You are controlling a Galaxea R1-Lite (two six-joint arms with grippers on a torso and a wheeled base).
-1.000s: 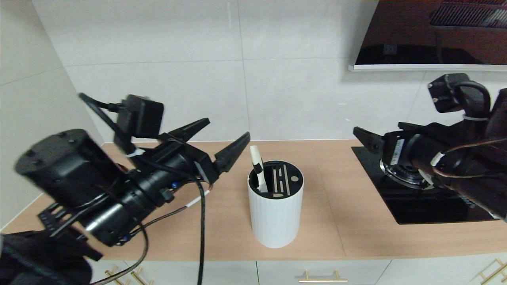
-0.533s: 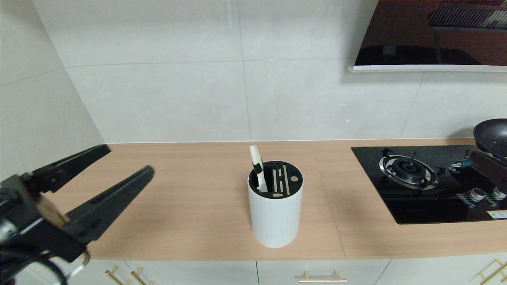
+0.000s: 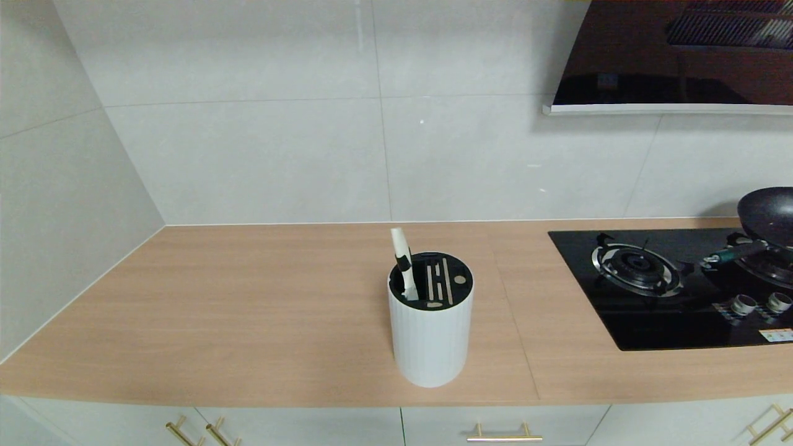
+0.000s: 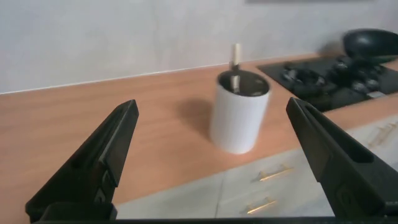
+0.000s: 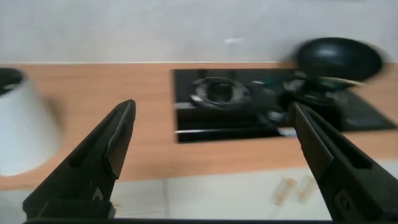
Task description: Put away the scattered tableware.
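Now that my left gripper (image 4: 211,104) and right gripper (image 5: 211,106) are back from over the counter (image 3: 248,297), both hang spread wide and empty, with one white utensil (image 3: 401,254) standing in the one white holder (image 3: 430,334) mid-counter.

The holder (image 3: 430,341) is ribbed vertically in white and topped in black; the handle (image 3: 401,251) is coloured white with a black band. The counter (image 3: 248,310) is grained in pale wood, and the hob (image 3: 657,316) and pan (image 3: 768,214) are coloured black.
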